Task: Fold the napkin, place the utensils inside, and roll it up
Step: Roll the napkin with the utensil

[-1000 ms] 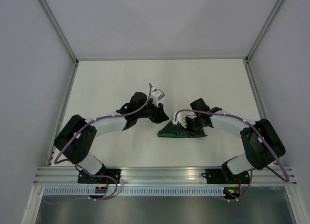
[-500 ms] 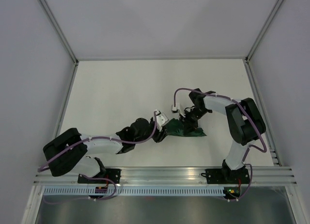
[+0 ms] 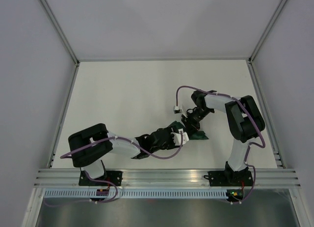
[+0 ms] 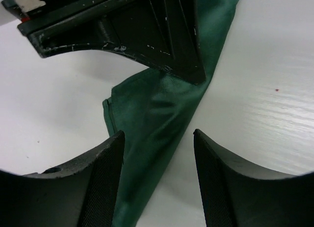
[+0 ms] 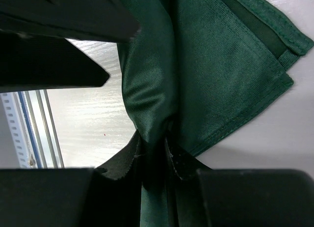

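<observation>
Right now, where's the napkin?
In the top view, the napkin lies bunched on the table right of centre, pinched by the right gripper, with the left gripper open over its left end.

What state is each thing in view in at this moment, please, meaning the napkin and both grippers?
napkin, folded and bunched into a narrow bundle on the table, one fold pinched.
right gripper, shut on the napkin, cloth squeezed between its fingertips.
left gripper, open, a finger on either side of the napkin's narrow part, not gripping it.
</observation>
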`<state>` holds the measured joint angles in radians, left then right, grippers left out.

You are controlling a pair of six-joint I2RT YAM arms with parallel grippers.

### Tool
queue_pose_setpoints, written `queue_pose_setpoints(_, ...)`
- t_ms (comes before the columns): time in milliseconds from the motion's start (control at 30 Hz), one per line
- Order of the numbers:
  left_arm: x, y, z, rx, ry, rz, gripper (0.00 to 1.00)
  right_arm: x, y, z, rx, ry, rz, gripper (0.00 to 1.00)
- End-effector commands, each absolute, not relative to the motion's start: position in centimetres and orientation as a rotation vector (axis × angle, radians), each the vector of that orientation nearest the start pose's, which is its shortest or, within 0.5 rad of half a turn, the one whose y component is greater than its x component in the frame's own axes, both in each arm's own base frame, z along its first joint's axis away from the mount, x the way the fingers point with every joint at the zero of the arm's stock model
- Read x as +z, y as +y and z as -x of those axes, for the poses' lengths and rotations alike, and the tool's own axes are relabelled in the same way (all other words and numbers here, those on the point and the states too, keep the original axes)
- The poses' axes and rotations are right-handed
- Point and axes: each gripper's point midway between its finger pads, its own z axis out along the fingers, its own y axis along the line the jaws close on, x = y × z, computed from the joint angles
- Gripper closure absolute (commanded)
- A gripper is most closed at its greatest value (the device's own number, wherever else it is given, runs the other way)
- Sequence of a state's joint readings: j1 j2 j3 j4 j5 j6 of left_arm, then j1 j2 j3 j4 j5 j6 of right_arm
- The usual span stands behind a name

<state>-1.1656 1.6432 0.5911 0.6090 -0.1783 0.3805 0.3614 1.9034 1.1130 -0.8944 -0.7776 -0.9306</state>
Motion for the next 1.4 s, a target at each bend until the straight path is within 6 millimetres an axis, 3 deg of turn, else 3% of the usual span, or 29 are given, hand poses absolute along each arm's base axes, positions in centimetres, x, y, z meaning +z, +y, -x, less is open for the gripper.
queue_pose_setpoints(0,7.2,-38.0,-22.6,-0.192,1.381,-1.357,0.37,-3.1,16.3,-21.4,0.996,2.356,1.781,0.87)
queue_pose_setpoints(267,4.1,-38.7,-22.1,-0.129,1.391,-1.461,0.38,-3.1,16.0,-21.5,1.008,2.375,1.767,0.87)
queue_pose_setpoints(433,2.8,-38.8,-21.4,-0.166,1.440,-1.506,0.46,-3.0,16.0,-21.7,1.021,2.377,1.756,0.87)
queue_pose_setpoints(467,2.1,-38.5,-21.2,-0.161,1.464,-1.530,0.48,-3.0,16.0,-21.7,1.022,2.379,1.756,0.87)
queue_pose_setpoints(567,1.0,-38.6,-20.7,-0.198,1.522,-1.566,0.71,-2.8,16.1,-21.7,1.034,2.378,1.750,0.86)
queue_pose_setpoints(700,-0.3,-38.6,-20.1,-0.270,1.612,-1.589,0.85,-2.7,16.2,-21.8,1.032,2.370,1.747,0.82)
queue_pose_setpoints(867,-0.7,-38.3,-19.9,-0.367,1.685,-1.582,0.98,-1.8,16.4,-22.2,1.014,2.352,1.713,0.68)
queue_pose_setpoints(1000,-1.0,-37.9,-19.4,-0.507,1.757,-1.586,0.98,0.0,16.9,-23.2,0.960,2.314,1.651,0.49)
queue_pose_setpoints(1167,-1.7,-37.7,-18.9,-0.612,1.823,-1.603,0.98,2.3,17.1,-24.8,0.886,2.265,1.573,0.39)
queue_pose_setpoints(1200,-1.6,-37.8,-18.9,-0.642,1.835,-1.596,0.98,3.0,17.0,-25.2,0.870,2.254,1.548,0.32)
queue_pose_setpoints(1367,-2.0,-37.4,-18.8,-0.744,1.917,-1.582,0.98,5.7,16.6,-26.6,0.826,2.195,1.447,0.31)
